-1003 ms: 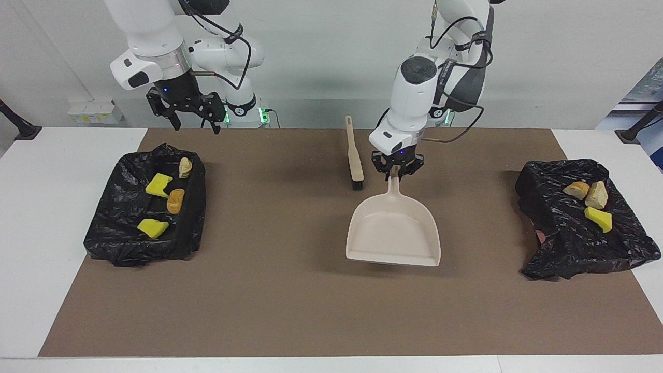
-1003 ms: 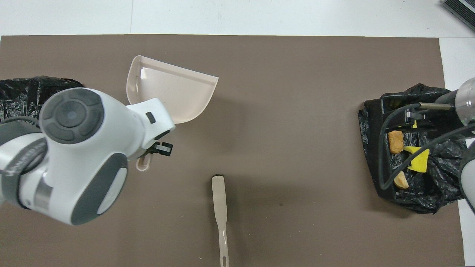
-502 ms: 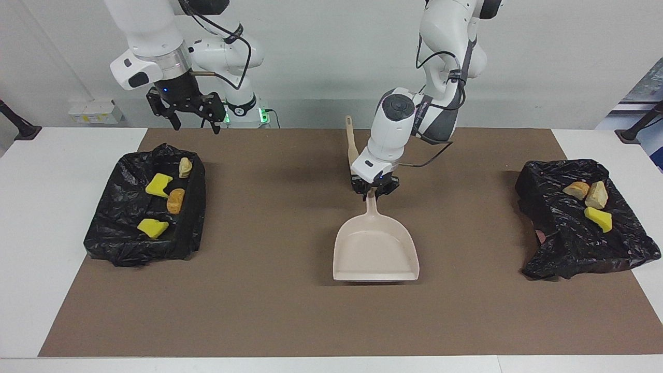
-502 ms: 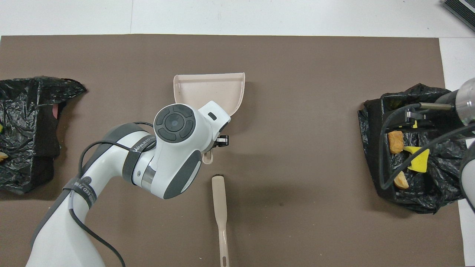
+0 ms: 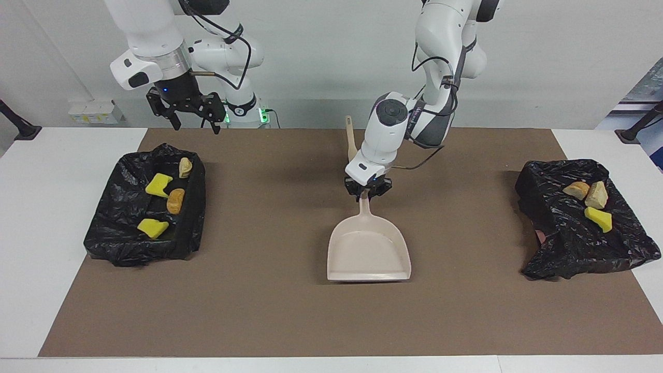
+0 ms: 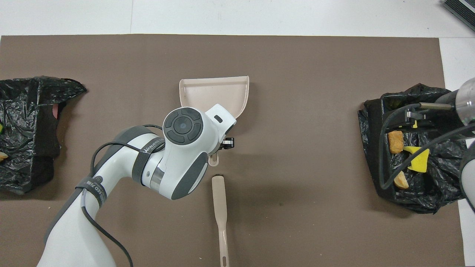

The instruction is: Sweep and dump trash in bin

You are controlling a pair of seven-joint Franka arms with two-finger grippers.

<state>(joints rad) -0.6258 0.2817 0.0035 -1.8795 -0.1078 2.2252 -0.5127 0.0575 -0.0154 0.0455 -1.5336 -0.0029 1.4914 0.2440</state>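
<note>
Since a second earlier, the left gripper had carried the dustpan from nearer the left arm's end of the table toward the middle of the mat and squared it up. It was clamped shut on the pan's handle, the empty scoop lying flat just below the fingers in the facing view. The brush lay directly beside that gripper, nearer to the robots, untouched.

The right gripper waited with its fingers spread wide above the bin at its own end of the table, holding nothing. The trash lay well away from the left gripper: four pieces in that bin, three in the second bin at the left arm's end. None showed on the mat.

The lumps looked light, the yellow foam soft, the tan chunks firmer and crumbly; a brush would probably roll them easily. The dustpan appeared stiff and light, best held by its handle.
</note>
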